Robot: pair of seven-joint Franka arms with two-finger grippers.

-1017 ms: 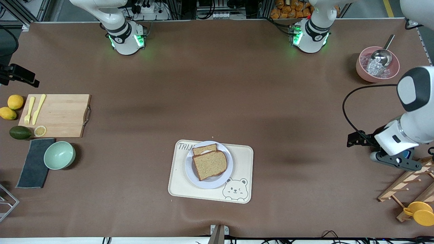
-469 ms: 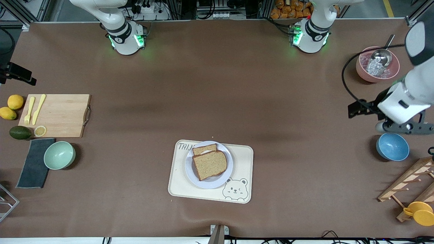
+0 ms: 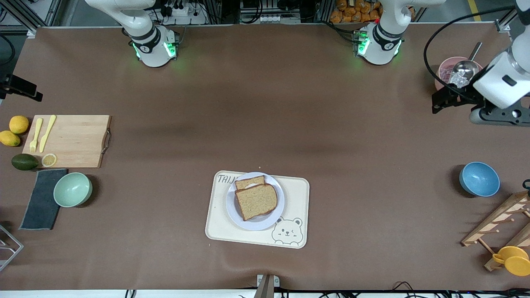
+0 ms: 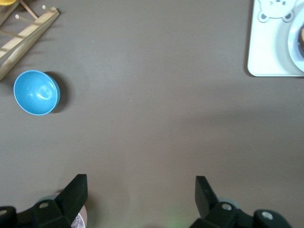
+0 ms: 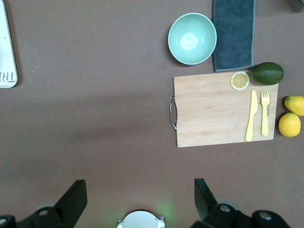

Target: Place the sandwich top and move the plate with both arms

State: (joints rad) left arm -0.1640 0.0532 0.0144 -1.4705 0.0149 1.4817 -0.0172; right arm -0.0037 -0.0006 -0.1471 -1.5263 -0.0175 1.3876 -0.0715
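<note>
Left gripper spread, empty, over bench by pink ice bowl; right gripper spread too. Sandwich top sits skewed on plate in bear tray: could slide if plate tilts in lift

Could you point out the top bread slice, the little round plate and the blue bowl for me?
sandwich top [image 3: 256, 201], front view, middle of the upper slice.
plate [image 3: 257, 224], front view, bare rim nearest the camera.
blue bowl [image 3: 479, 179], front view, inside of the bowl.
</note>
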